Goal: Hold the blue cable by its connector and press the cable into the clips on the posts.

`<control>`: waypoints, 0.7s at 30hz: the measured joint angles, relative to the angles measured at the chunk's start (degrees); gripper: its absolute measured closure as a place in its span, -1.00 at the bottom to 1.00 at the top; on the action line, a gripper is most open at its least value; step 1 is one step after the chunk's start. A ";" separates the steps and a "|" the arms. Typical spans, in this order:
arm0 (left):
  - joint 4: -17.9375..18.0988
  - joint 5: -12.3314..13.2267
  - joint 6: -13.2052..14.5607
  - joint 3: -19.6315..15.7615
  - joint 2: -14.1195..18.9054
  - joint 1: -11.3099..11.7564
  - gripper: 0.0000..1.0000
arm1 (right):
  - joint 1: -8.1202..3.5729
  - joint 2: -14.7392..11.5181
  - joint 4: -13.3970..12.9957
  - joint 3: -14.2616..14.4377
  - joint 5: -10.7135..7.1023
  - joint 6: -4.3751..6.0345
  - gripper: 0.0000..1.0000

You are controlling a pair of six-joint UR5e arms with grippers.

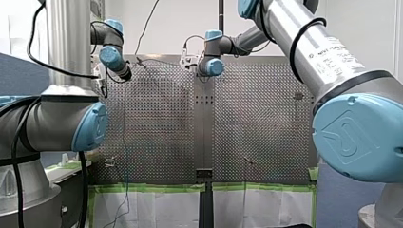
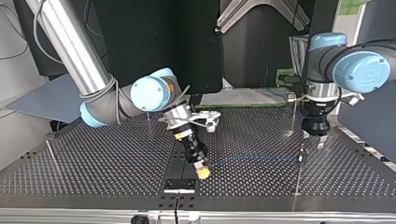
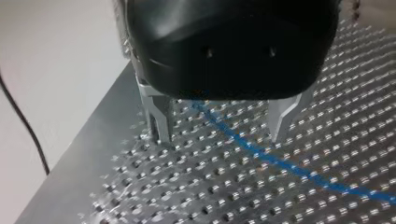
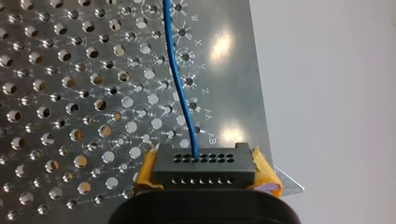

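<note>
In the top view a small black plate point(image 2: 180, 184) is seen nearest, on the perforated counter point(image 2: 93, 172) at its near edge. Just beyond the plate, at about 1 o'clock from it, the right gripper point(image 2: 201, 171) is held low over the counter, tilted, with yellow at its tip. In the right wrist view the pads point(image 4: 147, 169) are shown pinching a black connector point(image 4: 205, 163) from both sides. The blue cable point(image 4: 180, 79) is seen leaving one of the connector's holes and running toward 12 o'clock over the counter, near its lettered edge. In the top view the cable is traced from the right gripper toward 3 o'clock, lying low along the counter, as far as a thin post point(image 2: 299, 175). Whether it is seated in a clip there cannot be told. Just beyond that post, at about 1 o'clock from it, the left gripper point(image 2: 316, 136) is pointed straight down at the counter. In the left wrist view its metal fingers point(image 3: 159, 122) are spread wide, with their tips at or just above the counter. The cable is seen passing between them on the surface, touched by neither. Farther back a second thin post point(image 2: 293, 116) stands at about 11 o'clock from the left gripper.
</note>
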 joint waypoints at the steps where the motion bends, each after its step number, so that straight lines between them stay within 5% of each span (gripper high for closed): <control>1: -0.52 0.12 0.05 -0.51 0.51 0.01 -1.00 | 0.01 0.00 0.02 0.00 0.00 -0.01 1.00; 8: -4.46 1.15 1.33 -2.53 4.42 -0.09 -1.00 | 0.16 -0.02 0.10 0.03 0.00 0.00 1.00; 21: -7.28 3.78 7.38 -0.53 10.17 -0.37 -1.00 | 0.28 0.00 0.42 0.04 0.00 -0.01 1.00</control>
